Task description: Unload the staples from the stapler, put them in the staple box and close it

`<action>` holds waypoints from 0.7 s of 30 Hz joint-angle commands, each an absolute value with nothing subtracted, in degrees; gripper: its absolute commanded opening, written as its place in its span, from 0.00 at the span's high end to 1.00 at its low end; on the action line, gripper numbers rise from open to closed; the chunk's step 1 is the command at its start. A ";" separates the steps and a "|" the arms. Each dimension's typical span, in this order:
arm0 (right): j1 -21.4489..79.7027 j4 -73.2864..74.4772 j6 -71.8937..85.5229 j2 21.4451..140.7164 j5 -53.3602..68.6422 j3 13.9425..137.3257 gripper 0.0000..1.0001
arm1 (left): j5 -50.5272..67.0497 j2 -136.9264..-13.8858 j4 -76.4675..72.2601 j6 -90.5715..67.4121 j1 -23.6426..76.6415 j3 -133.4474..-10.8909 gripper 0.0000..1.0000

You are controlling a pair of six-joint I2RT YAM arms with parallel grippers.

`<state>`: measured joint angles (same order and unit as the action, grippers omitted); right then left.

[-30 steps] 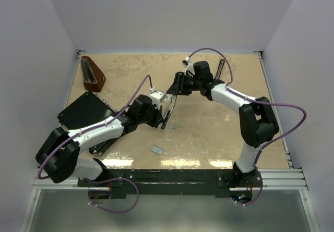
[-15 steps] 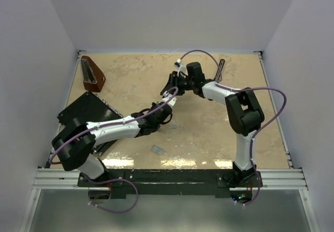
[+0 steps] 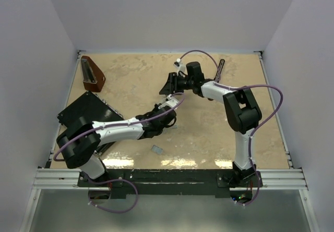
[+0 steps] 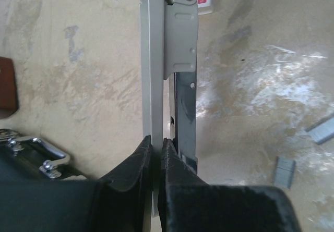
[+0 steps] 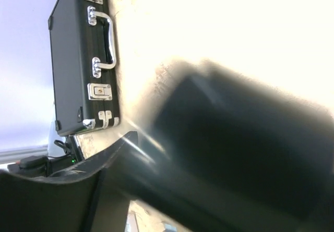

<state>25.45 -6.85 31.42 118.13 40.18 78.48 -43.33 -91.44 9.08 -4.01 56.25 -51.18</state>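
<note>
Black case (image 3: 83,112), brown wedge (image 3: 93,74) at left — loose staples (image 4: 285,170) beside stapler (image 4: 180,39)

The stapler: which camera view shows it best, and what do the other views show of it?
The left wrist view: the stapler runs close-up down the frame, its grey channel pinched by the left gripper. The top external view shows it small, largely hidden among the arms. In the right wrist view it cannot be made out behind a dark blur.

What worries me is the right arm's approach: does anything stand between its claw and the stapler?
Nothing visible. From above, the right claw sits beside the far end of the stapler; the left claw pinches its near end. The right wrist view is blurred.
</note>
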 commanded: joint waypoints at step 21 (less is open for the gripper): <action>25.22 16.43 30.24 93.62 26.37 82.27 0.02 | 11.24 -74.01 -6.83 -31.98 40.44 -47.82 1.00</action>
